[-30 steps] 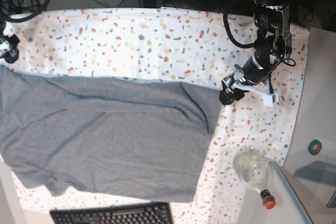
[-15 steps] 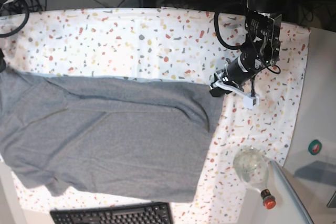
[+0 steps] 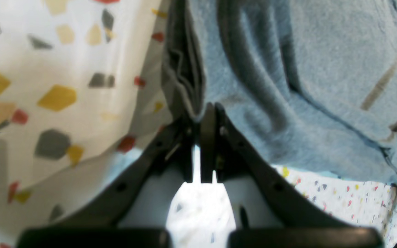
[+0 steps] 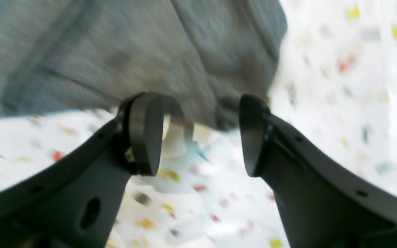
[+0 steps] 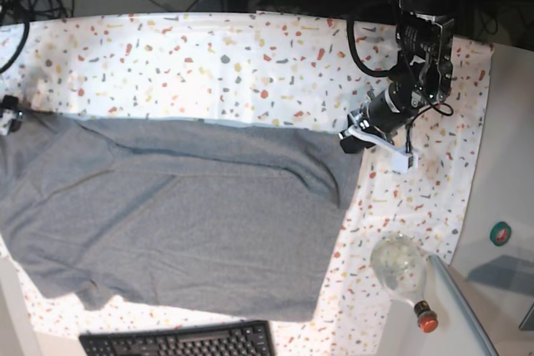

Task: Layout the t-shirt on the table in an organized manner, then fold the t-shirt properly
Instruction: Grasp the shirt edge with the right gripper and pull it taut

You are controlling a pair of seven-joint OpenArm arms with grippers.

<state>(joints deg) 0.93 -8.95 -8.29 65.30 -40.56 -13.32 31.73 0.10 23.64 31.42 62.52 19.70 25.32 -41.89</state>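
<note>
Grey cotton fills most of what we see: the t-shirt (image 5: 175,223) lies spread across the table (image 5: 250,64), its left side running past the base view's edge. Our left gripper (image 3: 207,119) has its fingers pressed together on the shirt's edge near the right corner. Our right gripper (image 4: 198,134) holds its fingers apart just beside a blurred fold; we cannot tell whether they touch the cloth.

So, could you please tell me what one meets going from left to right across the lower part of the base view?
Keyboard → t-shirt's lower right corner → bare speckled table → clear glass bottle → its red cap → green-and-red round thing.
</note>
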